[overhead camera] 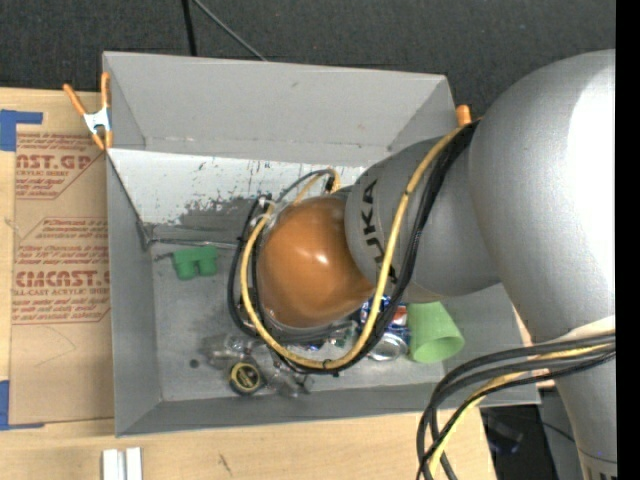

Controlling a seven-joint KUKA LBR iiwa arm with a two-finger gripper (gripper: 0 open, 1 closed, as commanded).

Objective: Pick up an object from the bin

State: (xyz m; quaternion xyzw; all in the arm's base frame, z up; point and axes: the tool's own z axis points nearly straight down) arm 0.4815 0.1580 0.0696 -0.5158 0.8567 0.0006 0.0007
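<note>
Metal heap [242, 370] by bin's [200, 413] front wall is overhung by orange wrist cover [310, 263]; pincer state cannot be told.

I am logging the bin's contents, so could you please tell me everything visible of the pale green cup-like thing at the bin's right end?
The pale green cup looks like matte plastic: a short, plain tapered tube. It lies tipped over on the bin floor at the right end, wider end toward the front wall. The arm covers its upper edge. A blue, red and white thing lies close at its left; whether they touch cannot be told.
</note>
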